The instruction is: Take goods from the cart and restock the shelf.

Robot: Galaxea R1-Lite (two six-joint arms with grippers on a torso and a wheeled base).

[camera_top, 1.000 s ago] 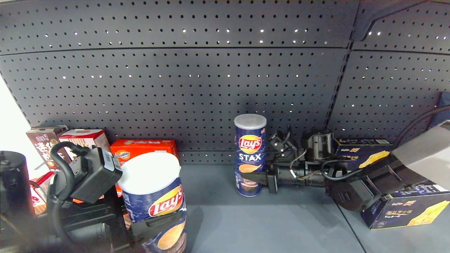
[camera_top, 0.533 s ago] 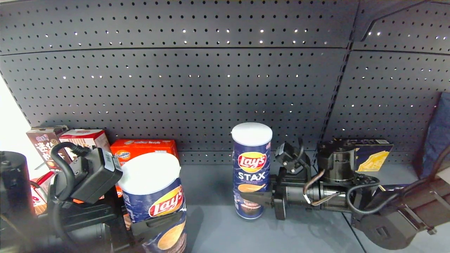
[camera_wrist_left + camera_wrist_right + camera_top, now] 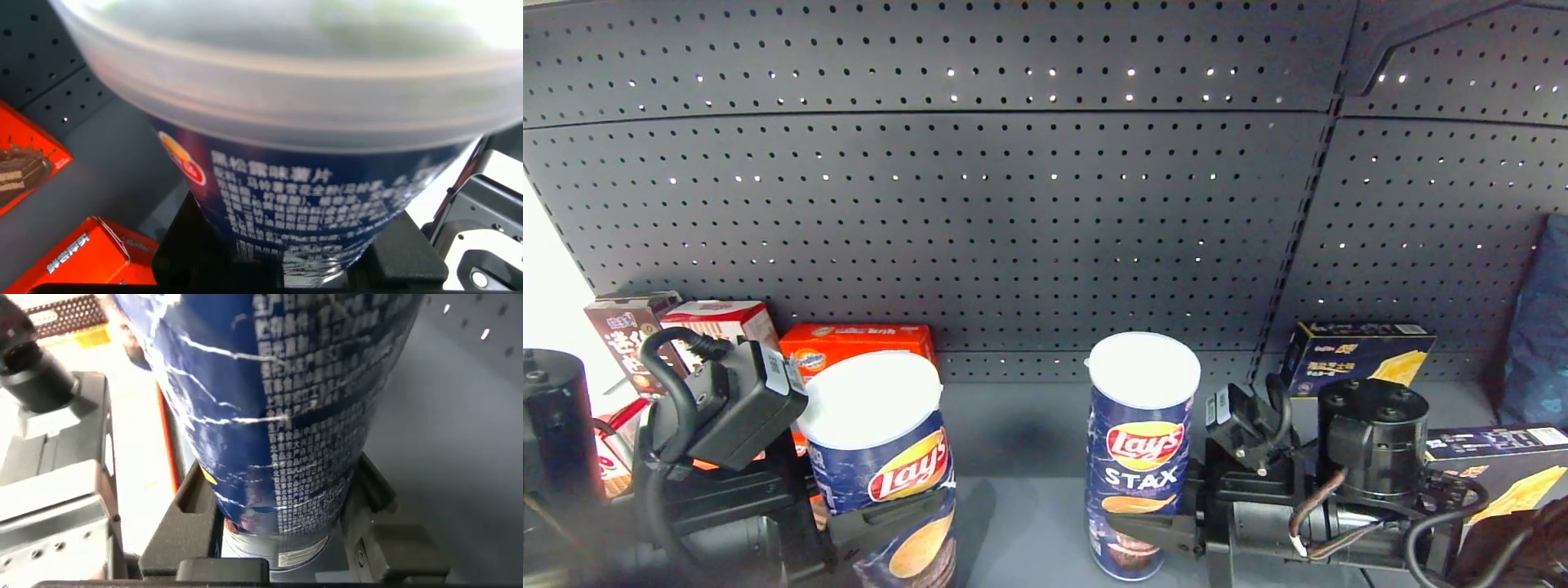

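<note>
Stock item: two chip cans, navy cylinders with white lids and red-and-yellow logos.
- right can: upright over the front of the grey shelf, right gripper clamped on its lower half.
- left can: clamped in the left gripper, before an orange box standing on the shelf.

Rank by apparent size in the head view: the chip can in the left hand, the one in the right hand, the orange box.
1. Left can: looks largest, but it is nearest the camera, so unsure.
2. Right can.
3. Orange box, partly hidden behind the left can.
</note>
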